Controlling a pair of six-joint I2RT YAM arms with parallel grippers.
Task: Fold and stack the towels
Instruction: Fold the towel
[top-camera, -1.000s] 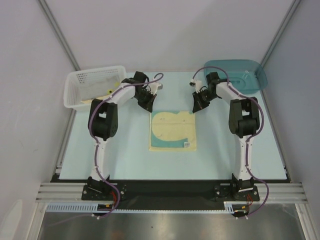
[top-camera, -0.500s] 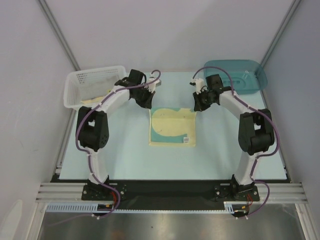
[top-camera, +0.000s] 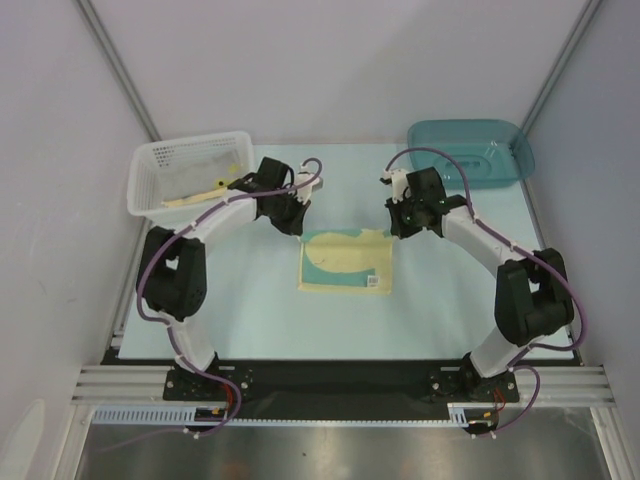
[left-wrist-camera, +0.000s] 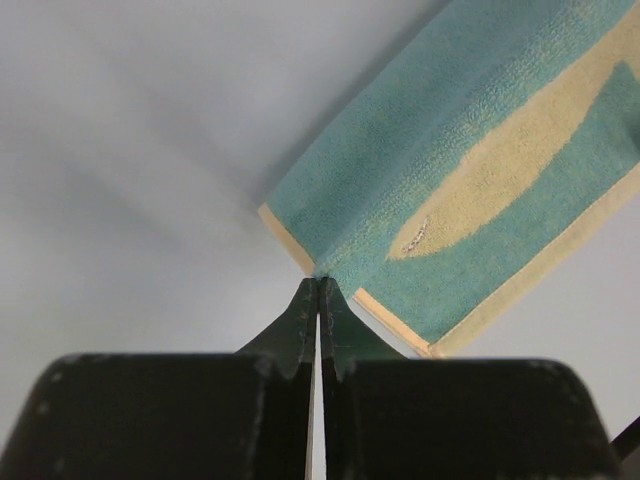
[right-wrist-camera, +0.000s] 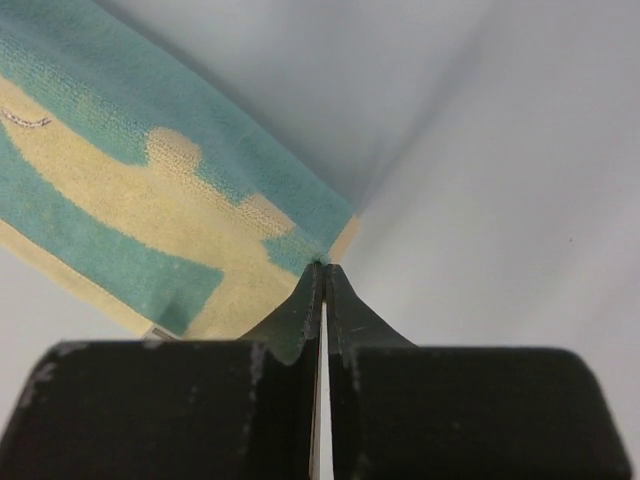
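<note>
Holds the towel (top-camera: 345, 265) by both side edges, one gripper to each. Clamps the left side edge in the left gripper (left-wrist-camera: 319, 287), fingers pressed together on the cream hem with only a hairline slit between them. Clamps the right side edge in the right gripper (right-wrist-camera: 322, 268) the same way, tips closed short of the far corner. Shows, in both wrist views, teal terry with cream patches running away from the fingertips and a soft shadow on the surface beneath. Rests the towel's near part flat on the pale blue table (top-camera: 240, 310), about midway between the two arms, with a small white label (top-camera: 374, 282) at its near right corner. Stretches a ridge of the towel between the two grippers, left arm reaching in from the left, right arm from the right. Has a white mesh basket (top-camera: 150, 180) at the far left of the table with pale cloth (top-camera: 195, 192) inside, and a teal bin (top-camera: 470, 150) at the far right, both well apart from the towel.
</note>
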